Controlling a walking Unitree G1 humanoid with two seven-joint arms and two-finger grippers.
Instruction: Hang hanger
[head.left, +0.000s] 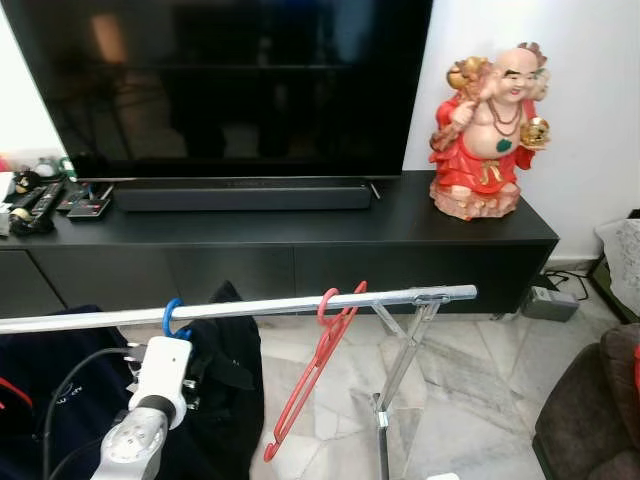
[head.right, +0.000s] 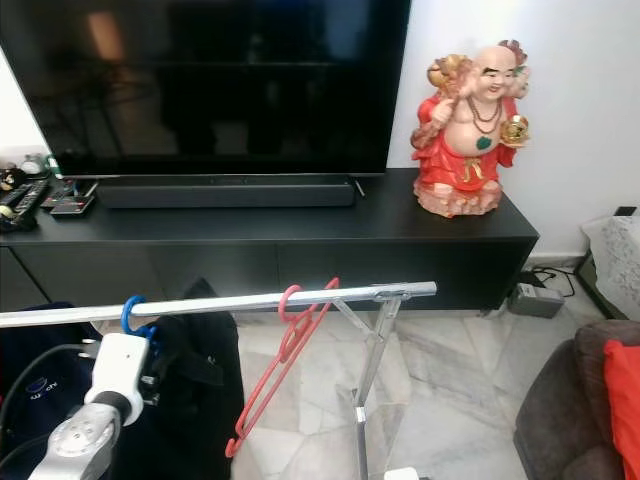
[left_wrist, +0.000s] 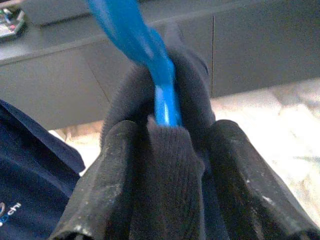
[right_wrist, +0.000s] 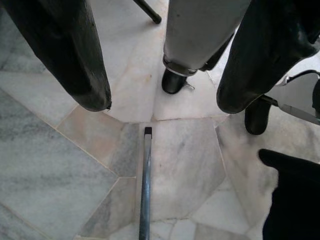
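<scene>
Head views: a silver metal rail (head.left: 300, 303) runs across the foreground on a slanted metal stand (head.left: 400, 360), in front of a black TV console (head.left: 420, 240). A blue hanger (head.left: 172, 318) has its hook over the rail, well towards the left of the stand. It carries a dark garment (head.left: 225, 380) that drapes below the rail. The left gripper (head.left: 185, 385) sits just under the rail at the garment's neck. A red hanger (head.left: 315, 370), thin moulded plastic, hangs bare and tilted from the rail between the blue hanger and the stand. A glossy painted figurine (head.left: 490, 130) stands on the console beyond the rail's right end.

Left wrist view: the two black fingers (left_wrist: 107, 185) are clamped on the ribbed knit collar of the dark garment, with the smooth blue plastic neck of the hanger rising between them towards the rail.

Right wrist view: the right gripper (right_wrist: 160, 75) hangs idle below the rail, fingers spread apart and holding nothing, over veined marble floor tiles (right_wrist: 50, 175).

Judgement: the hook appears seated, so the step in hand is release. Part the fingers slowly, confirm the hook bears the weight on the rail, then draw back level so that the knit does not snag and drag the hanger off.
</scene>
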